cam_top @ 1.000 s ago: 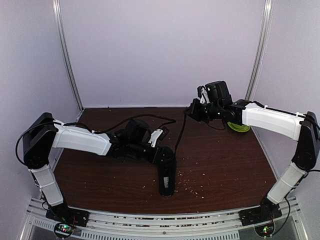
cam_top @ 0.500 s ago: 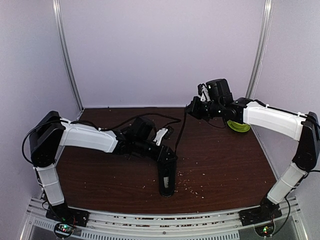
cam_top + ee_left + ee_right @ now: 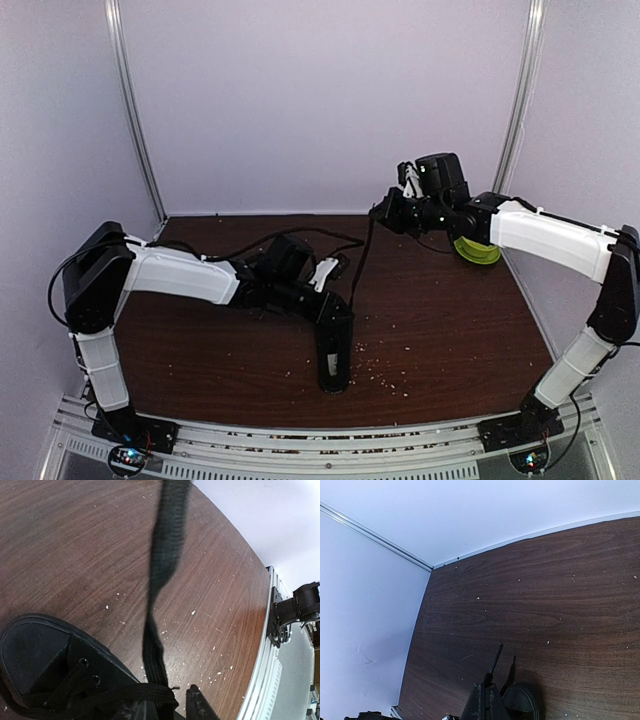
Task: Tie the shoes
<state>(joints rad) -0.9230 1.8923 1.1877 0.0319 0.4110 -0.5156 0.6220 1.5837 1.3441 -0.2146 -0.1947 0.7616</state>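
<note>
The black sneaker (image 3: 334,352) stands near the table's middle front, toe toward the back edge. In the left wrist view its eyelet side (image 3: 55,665) fills the lower left. A black lace (image 3: 357,262) runs taut from the shoe up to my right gripper (image 3: 385,213), which is shut on it and held high at the back. The lace end (image 3: 495,659) sticks out past its fingertips, with the shoe's toe (image 3: 522,700) below. My left gripper (image 3: 330,303) is low at the shoe's opening, jaws apart. The taut lace (image 3: 162,565) passes between its fingers (image 3: 199,707), and a second lace (image 3: 115,694) lies across.
A green bowl (image 3: 476,251) sits at the back right, partly behind my right arm. Pale crumbs (image 3: 380,375) are scattered on the brown table (image 3: 460,330). The metal rail (image 3: 330,440) runs along the near edge. A black cable (image 3: 290,236) lies behind my left arm.
My left gripper has stayed at the shoe's opening. My right gripper has drawn slightly up and back with the lace. The shoe has stayed in place.
</note>
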